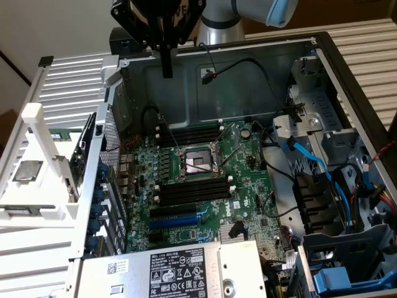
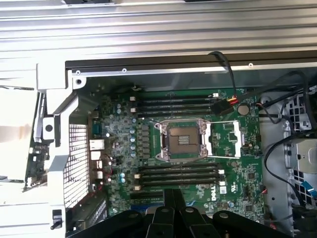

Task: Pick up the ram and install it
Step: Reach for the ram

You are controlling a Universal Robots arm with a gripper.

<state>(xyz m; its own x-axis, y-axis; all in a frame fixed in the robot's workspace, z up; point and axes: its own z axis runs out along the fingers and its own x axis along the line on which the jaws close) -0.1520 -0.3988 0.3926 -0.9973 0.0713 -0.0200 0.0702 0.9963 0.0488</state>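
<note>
The ram (image 1: 64,135) is a thin green board strip lying in the white rack (image 1: 37,124) outside the case, on the exterior view's left, partly hidden by the rack's bars. In the wrist view a green edge of the ram (image 2: 34,166) shows beside the case wall. My gripper (image 1: 166,69) hangs above the case's far wall, well away from the ram, its black fingers shut together with nothing between them. In the wrist view the gripper (image 2: 172,198) is over the lower black memory slots (image 2: 176,173) of the green motherboard (image 2: 225,134).
The open case holds the CPU socket (image 1: 197,162), two banks of black memory slots (image 1: 189,133), a blue expansion slot (image 1: 177,216) and a labelled power supply (image 1: 167,270). Blue and black cables (image 1: 310,161) and a drive cage crowd the exterior view's right. A chip (image 1: 28,171) rests on the rack.
</note>
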